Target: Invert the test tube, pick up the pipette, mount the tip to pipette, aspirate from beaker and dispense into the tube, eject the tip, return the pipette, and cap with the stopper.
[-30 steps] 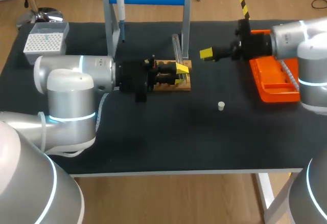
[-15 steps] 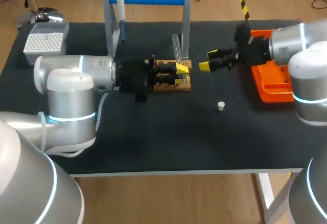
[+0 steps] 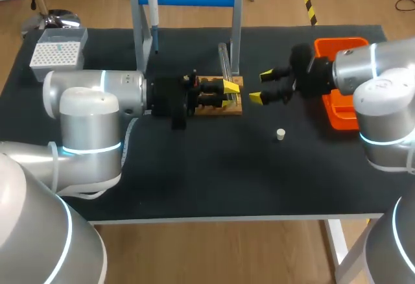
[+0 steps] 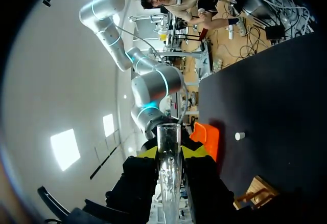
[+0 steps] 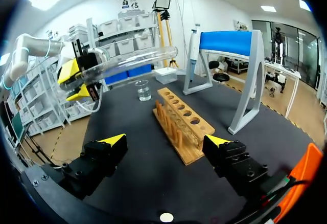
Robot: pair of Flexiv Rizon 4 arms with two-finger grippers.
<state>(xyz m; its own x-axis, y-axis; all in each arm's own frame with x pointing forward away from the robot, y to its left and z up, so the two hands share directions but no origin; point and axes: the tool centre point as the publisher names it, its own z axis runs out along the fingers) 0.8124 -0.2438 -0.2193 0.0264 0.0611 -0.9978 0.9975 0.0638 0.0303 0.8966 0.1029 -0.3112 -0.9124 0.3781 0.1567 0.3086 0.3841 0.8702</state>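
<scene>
My left gripper [image 3: 231,94] hovers over the wooden rack [image 3: 217,107], shut on a clear test tube [image 3: 224,60] that lies level and points toward the back of the table. In the left wrist view the test tube [image 4: 168,157] runs straight out between the yellow fingertips [image 4: 145,152]. My right gripper [image 3: 260,86] stands open just right of the rack, facing the left gripper [image 5: 76,81] and the tube [image 5: 127,63]. Nothing is between its own tips [image 5: 166,141]. The white stopper [image 3: 280,134] lies on the mat. The pipette [image 3: 153,5] hangs on the blue stand.
A tip box [image 3: 57,50] sits at the back left and an orange tray [image 3: 340,102] at the right, behind my right arm. A small beaker [image 5: 143,90] stands beyond the rack [image 5: 184,121]. The blue stand's legs [image 3: 237,31] rise just behind the rack.
My right gripper has turned and come down a little, close by the rack and tube. The left arm and the tube have not moved.
</scene>
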